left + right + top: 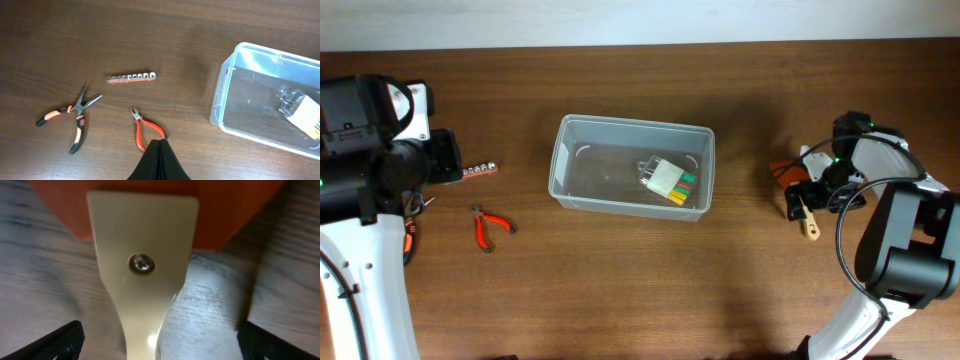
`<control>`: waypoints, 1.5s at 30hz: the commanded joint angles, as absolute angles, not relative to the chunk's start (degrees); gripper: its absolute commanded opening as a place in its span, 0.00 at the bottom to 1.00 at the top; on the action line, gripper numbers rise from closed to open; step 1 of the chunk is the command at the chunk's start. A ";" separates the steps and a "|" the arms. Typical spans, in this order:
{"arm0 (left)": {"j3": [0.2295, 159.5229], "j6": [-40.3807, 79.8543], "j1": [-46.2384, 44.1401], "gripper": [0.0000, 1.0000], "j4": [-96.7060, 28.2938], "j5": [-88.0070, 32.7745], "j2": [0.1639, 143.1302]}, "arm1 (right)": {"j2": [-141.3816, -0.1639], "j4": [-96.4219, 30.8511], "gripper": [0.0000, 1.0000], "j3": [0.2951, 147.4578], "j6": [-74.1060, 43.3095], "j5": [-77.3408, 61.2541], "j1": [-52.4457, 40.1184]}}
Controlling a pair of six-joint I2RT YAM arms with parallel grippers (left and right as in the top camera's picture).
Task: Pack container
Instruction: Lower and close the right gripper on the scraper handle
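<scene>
You see container (560, 172): clear glossy plastic | table (620, 290): matt wood grain | long-nose pliers (79, 107): dull metal jaws, rubbery-looking grips | scraper handle (145, 225): smooth glossy cream, shiny metal screw (141, 263)

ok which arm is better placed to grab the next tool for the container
Right arm: its jaws stand open either side of the cream-handled tool, close over it. The left arm, jaws seemingly shut, sits well above the pliers.

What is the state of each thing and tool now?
container: open, no lid, small clear box inside
long-nose pliers: lying flat, jaws open
small red pliers: lying flat
socket rail: lying flat
left tool: shut, empty
right tool: open, straddling scraper
scraper: lying flat, ungripped
</scene>
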State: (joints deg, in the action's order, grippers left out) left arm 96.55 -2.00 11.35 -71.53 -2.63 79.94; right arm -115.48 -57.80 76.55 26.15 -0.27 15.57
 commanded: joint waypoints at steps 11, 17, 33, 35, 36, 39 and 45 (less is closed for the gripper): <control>97.23 -2.90 11.22 0.03 -71.61 -3.22 79.59 | -116.01 -52.01 0.94 70.39 26.76 -1.61 15.77; 97.23 -2.92 11.22 0.03 -71.61 -3.22 79.59 | -116.01 -51.96 0.82 70.39 26.74 -2.81 15.77; 97.23 -2.92 11.22 0.03 -71.61 -3.22 79.59 | -116.01 -52.29 0.38 70.39 26.55 -3.03 15.77; 97.23 -2.90 11.22 0.03 -71.61 -3.22 79.59 | -116.01 -52.42 0.37 70.39 26.55 -3.03 15.77; 97.23 -2.92 11.22 0.03 -71.61 -3.22 79.59 | -116.01 -52.45 0.36 70.39 26.55 -3.05 15.77; 97.23 -2.90 11.22 0.03 -71.61 -3.22 79.59 | -116.01 -52.51 0.32 70.39 26.55 -3.05 15.77; 97.23 -2.90 11.22 0.03 -71.61 -3.22 79.59 | -116.01 -52.64 0.23 70.39 26.57 -3.16 15.77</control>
State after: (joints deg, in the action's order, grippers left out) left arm 96.55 -2.00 11.35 -71.55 -2.63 79.94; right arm -113.45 -52.38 72.86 26.13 0.38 15.73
